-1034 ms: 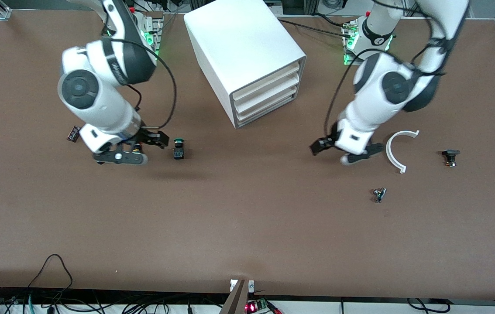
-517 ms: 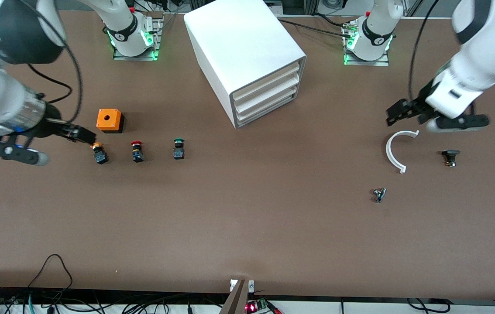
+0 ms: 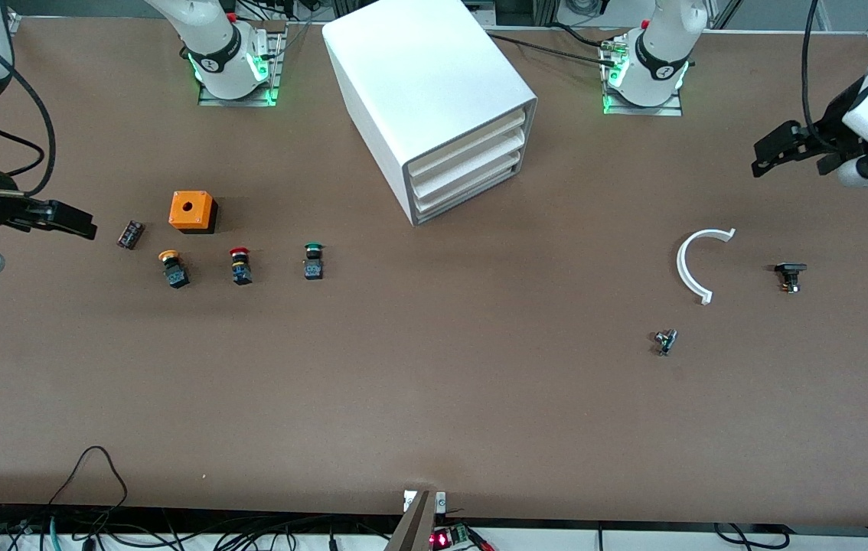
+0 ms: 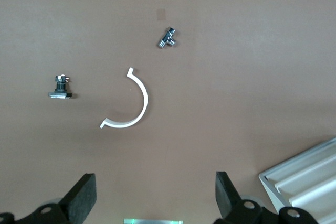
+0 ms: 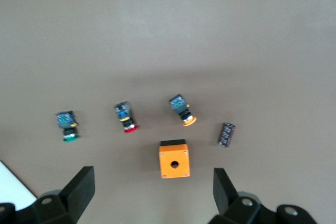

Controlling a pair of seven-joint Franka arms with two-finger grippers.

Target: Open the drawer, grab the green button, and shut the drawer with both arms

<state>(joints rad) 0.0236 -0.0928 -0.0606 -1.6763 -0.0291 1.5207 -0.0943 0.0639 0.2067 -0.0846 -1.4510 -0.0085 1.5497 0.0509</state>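
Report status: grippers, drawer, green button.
Left gripper open, right gripper open, both empty at table ends. Drawer shut. Green button on table beside red button. Nothing blocking.

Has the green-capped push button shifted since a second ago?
No. The green-capped push button sits at the same spot on the table, nearer the front camera than the big white box cabinet, beside the red-capped button.

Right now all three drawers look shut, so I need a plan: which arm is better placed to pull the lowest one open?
Left, probably. The left gripper hangs open toward the side the drawer faces; the right gripper is past the cabinet's closed wall.
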